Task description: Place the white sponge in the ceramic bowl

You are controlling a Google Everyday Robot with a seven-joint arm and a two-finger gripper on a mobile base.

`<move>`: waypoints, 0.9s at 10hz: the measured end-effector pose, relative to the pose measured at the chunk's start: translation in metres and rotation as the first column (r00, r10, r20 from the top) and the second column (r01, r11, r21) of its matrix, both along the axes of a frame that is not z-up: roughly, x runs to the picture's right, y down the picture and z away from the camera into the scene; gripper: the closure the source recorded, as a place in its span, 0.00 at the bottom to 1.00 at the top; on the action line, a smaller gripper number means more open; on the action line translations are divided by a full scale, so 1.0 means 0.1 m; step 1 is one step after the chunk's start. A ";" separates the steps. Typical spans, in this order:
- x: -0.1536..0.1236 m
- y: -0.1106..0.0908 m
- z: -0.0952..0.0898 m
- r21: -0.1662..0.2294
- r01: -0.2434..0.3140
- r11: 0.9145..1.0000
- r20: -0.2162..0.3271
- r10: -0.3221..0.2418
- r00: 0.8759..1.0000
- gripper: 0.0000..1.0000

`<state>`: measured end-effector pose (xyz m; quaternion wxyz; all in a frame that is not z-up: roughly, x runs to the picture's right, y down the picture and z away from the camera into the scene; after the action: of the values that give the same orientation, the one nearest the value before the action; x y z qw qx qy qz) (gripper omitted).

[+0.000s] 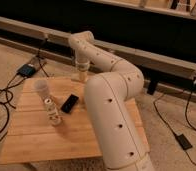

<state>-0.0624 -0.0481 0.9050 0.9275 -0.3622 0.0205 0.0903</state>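
Note:
My gripper (pixel 82 75) points down over the far edge of the wooden table (pixel 31 135), at the end of the cream arm (pixel 111 100) that bends up from the lower right. It is shut, and I cannot make out anything held in it. The white sponge and the ceramic bowl are both hidden or out of view. The arm's thick links cover the right half of the table.
On the left half of the table stand a translucent cup (pixel 41 89) and a small white patterned bottle (pixel 52 112). A flat black object (pixel 69 103) lies beside them. Cables and a small dark box (pixel 27 70) lie on the floor to the left. A dark wall runs behind.

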 end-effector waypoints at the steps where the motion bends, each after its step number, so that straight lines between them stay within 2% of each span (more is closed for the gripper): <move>1: 0.03 0.03 -0.03 -0.002 -0.008 1.000 -0.010 0.008 1.000 1.00; 5: 0.23 0.19 -0.19 -0.005 -0.051 0.999 -0.052 0.051 0.997 1.00; 9: 0.43 0.46 -0.34 -0.011 -0.117 0.993 -0.088 0.116 0.989 1.00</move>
<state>-0.0195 -0.0022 0.8706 0.9158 -0.3662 0.0406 0.1597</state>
